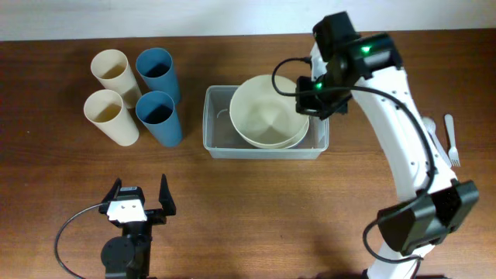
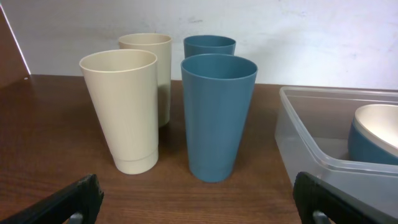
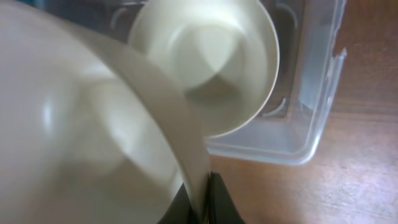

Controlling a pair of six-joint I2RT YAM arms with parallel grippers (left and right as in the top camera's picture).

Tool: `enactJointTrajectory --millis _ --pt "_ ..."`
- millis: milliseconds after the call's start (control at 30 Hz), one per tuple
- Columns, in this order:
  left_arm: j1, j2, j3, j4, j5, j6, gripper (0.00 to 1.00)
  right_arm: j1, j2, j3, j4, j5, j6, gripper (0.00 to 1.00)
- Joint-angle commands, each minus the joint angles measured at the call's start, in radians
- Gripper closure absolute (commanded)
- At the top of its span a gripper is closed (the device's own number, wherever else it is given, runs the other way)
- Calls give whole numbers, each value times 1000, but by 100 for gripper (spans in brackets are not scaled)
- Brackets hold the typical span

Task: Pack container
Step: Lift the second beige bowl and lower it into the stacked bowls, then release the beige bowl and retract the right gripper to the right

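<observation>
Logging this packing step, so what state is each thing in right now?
Container: open, two nested bowls inside.
Bowls inside: upright, resting in the container.
Third bowl: held by its rim above the container.
Right gripper: shut on the third bowl.
Left gripper: open, empty.
Four cups: upright on the table.
Fork: lying flat on the table.

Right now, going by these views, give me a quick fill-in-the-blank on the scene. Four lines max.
1. The right pincer is shut on the rim of a cream ___ over the container.
2. Left of the container stand ___ cups, two cream and two blue.
3. The left pincer is ___ and holds nothing.
4. A white ___ lies on the table near its right edge.
Missing words: bowl; four; open; fork.
</observation>
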Motion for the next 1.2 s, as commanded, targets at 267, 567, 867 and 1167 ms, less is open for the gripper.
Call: enactJointTrajectory --millis 267,567,867,1167 --pt "-2 -1 -1 -7 14 9 0 -52 15 -125 166 13 30 93" --pt "-2 -1 -1 -7 14 9 0 -51 89 -127 191 10 31 93" --pt "-2 -1 -1 -7 14 9 0 -53 153 -127 212 12 31 87" --pt "-2 -1 -1 -7 14 9 0 -60 153 -124 209 27 31 66"
